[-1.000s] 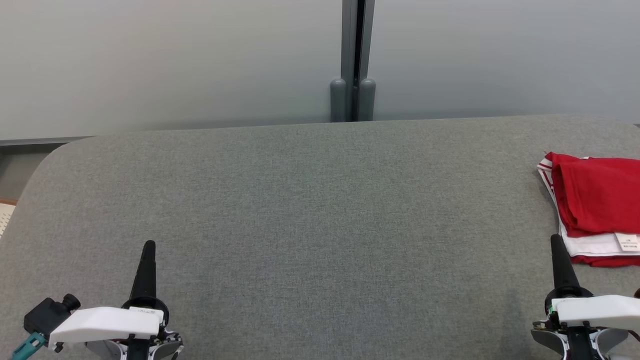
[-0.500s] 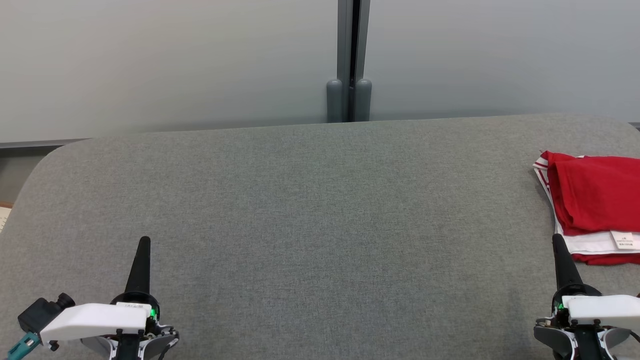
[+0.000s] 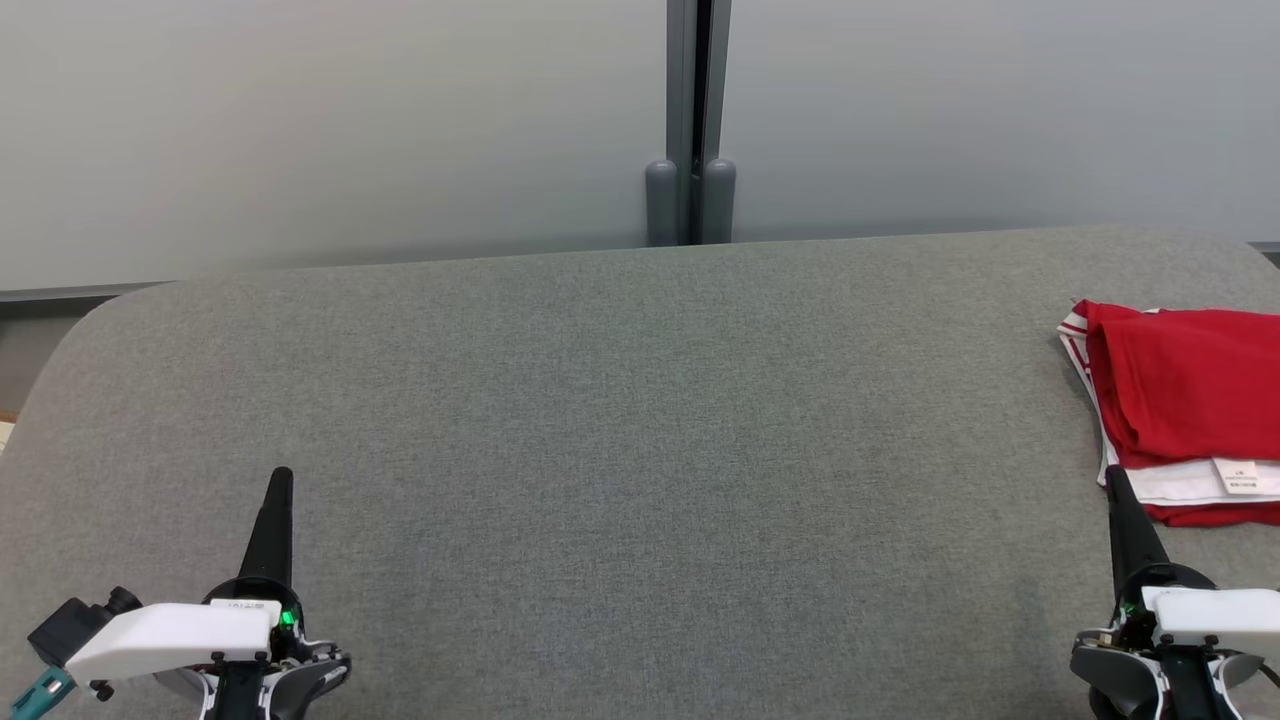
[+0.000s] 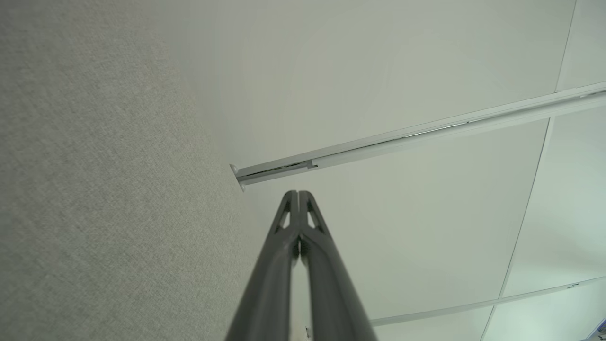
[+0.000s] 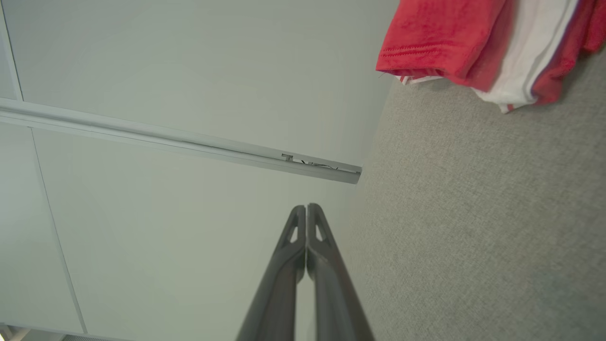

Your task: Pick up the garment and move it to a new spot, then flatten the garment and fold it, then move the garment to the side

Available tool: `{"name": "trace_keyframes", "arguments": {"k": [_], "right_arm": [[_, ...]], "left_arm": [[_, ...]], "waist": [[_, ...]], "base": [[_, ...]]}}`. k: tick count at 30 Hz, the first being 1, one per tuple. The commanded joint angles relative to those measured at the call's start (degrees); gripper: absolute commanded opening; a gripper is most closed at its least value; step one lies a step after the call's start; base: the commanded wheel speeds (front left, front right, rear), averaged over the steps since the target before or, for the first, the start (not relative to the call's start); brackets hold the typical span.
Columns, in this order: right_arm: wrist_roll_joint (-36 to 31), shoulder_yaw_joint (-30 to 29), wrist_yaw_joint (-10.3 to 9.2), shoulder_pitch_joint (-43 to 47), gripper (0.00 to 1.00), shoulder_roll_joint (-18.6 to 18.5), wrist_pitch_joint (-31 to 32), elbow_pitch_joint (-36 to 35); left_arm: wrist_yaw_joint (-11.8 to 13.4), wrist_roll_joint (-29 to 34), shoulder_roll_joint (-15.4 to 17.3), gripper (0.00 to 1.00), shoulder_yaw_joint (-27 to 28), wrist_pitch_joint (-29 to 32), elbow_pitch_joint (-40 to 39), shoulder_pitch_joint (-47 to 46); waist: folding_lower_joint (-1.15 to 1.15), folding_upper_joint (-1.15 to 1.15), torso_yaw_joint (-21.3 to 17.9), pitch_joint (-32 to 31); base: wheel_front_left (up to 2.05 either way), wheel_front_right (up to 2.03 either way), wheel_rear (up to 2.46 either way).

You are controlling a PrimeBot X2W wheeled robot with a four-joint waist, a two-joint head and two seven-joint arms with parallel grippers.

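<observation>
**A:** What is seen of the surroundings?

**B:** A grey fabric-covered table (image 3: pixel 640 400) with rounded corners is set before pale wall panels (image 3: pixel 300 120). The panels are joined by a dark grey post (image 3: pixel 690 100) behind the middle of the far edge.

**A:** Where is the garment found?

**B:** The red garment (image 3: pixel 1190 390) is laid folded at the table's right edge, roughly midway between the far and near edges, and is partly cut off by the head view. White striped trim (image 3: pixel 1180 487) is shown under the red layer, and a white label (image 3: pixel 1240 477) is seen on its near side.

**A:** How are the grippers held?

**B:** The left gripper (image 3: pixel 280 474) is held over the near left corner, its fingers pressed together with nothing between them. The right gripper (image 3: pixel 1113 474) is held at the near right corner, likewise pressed together and empty. Its tip is seen just beside the garment's near corner, and contact cannot be judged.
</observation>
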Motion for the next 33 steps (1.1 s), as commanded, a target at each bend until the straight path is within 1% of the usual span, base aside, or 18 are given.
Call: {"name": "trace_keyframes", "arguments": {"k": [1, 27, 33], "right_arm": [[1.75, -0.36, 0.02, -1.15, 0.0, -0.36, 0.58, -0.42], [12.51, -1.25, 0.02, -1.38, 0.0, -0.39, 3.55, -0.29], [13.15, -1.3, 0.02, -1.43, 0.0, -0.39, 3.64, -0.27]], "left_arm": [[-0.36, -1.48, 0.45, 0.0, 0.5, 0.46, -0.13, -1.41], [-0.88, -10.68, 0.33, 0.0, 2.3, 3.45, 0.7, -2.18], [-0.82, -11.29, 0.27, 0.0, 2.48, 3.65, 0.76, -2.14]], "waist": [[0.0, 0.0, -0.09, -0.01], [0.0, 0.0, -1.05, -0.17], [0.0, 0.0, -1.14, -0.18]], "base": [[0.0, 0.0, 0.0], [0.0, 0.0, 0.0], [0.0, 0.0, 0.0]]}}
